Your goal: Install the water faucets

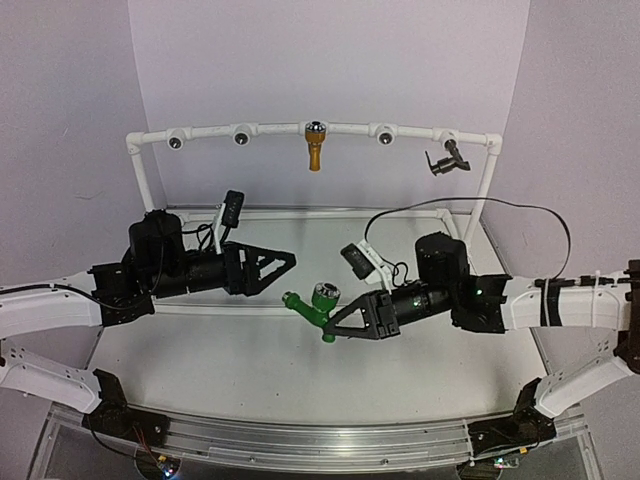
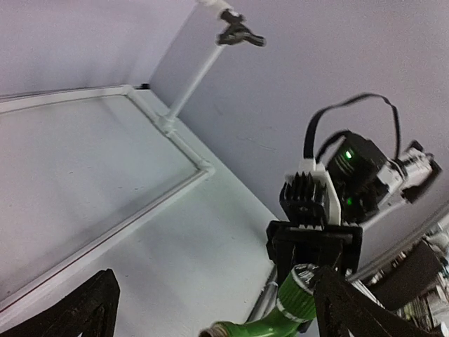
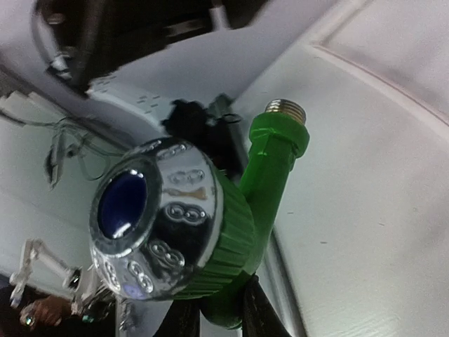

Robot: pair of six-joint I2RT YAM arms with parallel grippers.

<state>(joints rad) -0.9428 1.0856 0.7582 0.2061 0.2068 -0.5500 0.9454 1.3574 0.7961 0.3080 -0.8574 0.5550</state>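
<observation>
A: Where is the green faucet (image 1: 318,305)?

B: Over the middle of the table (image 1: 200,350), a little toward the near edge. The right gripper (image 1: 335,322) is closed on it. I can't tell whether it is lifted clear of the table.

A: How good is the grip?

B: That's my worry. In the right wrist view the fingers (image 3: 263,316) pinch only the bottom of the green body. The big silver cap (image 3: 151,217) and the curved spout stick out well past them. With that much overhanging, I think the faucet could swivel in the jaws or slip out during a fast swing.

A: And if it swivels?

B: Then the threaded end (image 3: 286,109) would meet its socket crooked, and it could jam or pop loose.

A: What about the left gripper (image 1: 285,262)?

B: It's spread wide and holding nothing, and it sits just beside the faucet. A careless lift could knock the spout against it.

A: Farther out?

B: The pipe frame (image 1: 205,131) stands along the far edge. The yellow faucet (image 1: 314,145) hangs at the middle of its top bar, and the dark faucet (image 1: 445,160) hangs near the far right corner. The empty socket (image 1: 385,137) between them is tight, so the arm could bump either neighbour. The frame also looks light enough that a hard push might shift it.
</observation>
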